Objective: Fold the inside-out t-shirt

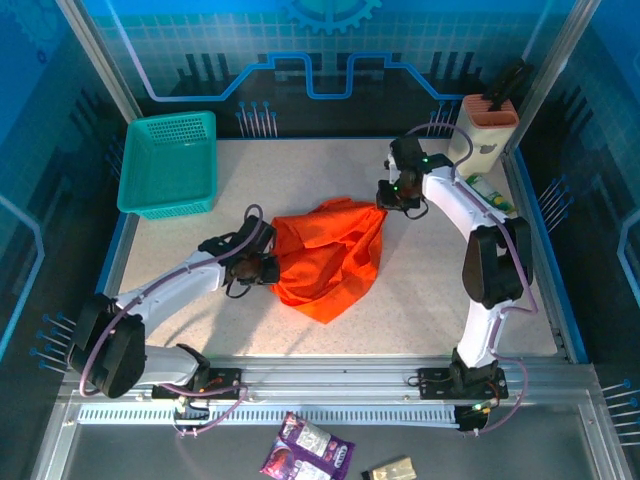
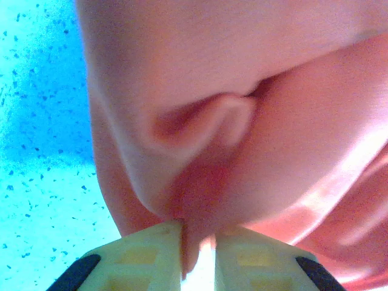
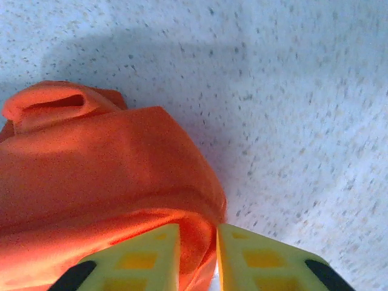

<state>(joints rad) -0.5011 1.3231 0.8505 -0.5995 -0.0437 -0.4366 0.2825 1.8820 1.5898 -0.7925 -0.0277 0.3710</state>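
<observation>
Orange t-shirt (image 1: 330, 255) lies crumpled on the table (image 1: 300, 170), pinched by the left hand (image 1: 266, 268) and the right hand (image 1: 391, 197).

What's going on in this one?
Two arms are working on an orange t-shirt, which lies bunched up in the middle of the table, not yet folded. The left gripper is at its left edge, the right gripper at its far right corner. Each has cloth between nearly closed fingers.
</observation>
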